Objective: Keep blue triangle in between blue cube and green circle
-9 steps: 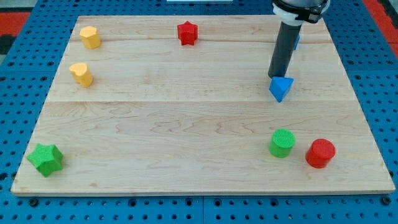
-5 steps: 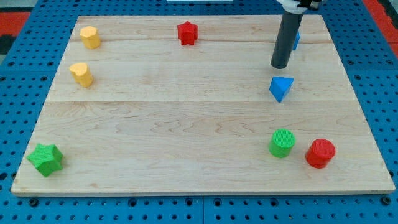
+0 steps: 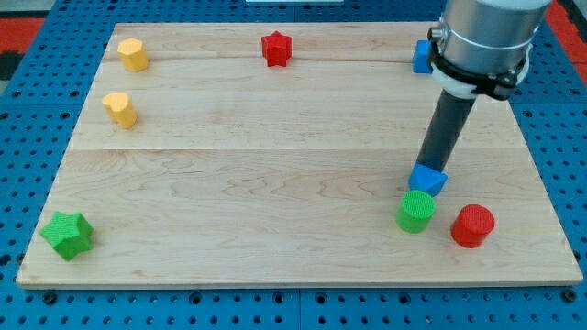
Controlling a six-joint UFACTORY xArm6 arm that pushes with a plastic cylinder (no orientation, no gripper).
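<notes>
The blue triangle lies at the view's lower right, touching or almost touching the green circle just below it. My tip rests at the triangle's upper edge. The blue cube sits at the view's top right, partly hidden behind the arm. The triangle is far from the cube and close to the green circle.
A red circle stands right of the green circle. A red star is at the top middle. Two yellow blocks are at the upper left. A green star is at the lower left.
My tip lifted toward the top, then came down and pushed the blue triangle toward the view's bottom, up against the green circle. The blue cube is now more exposed.
</notes>
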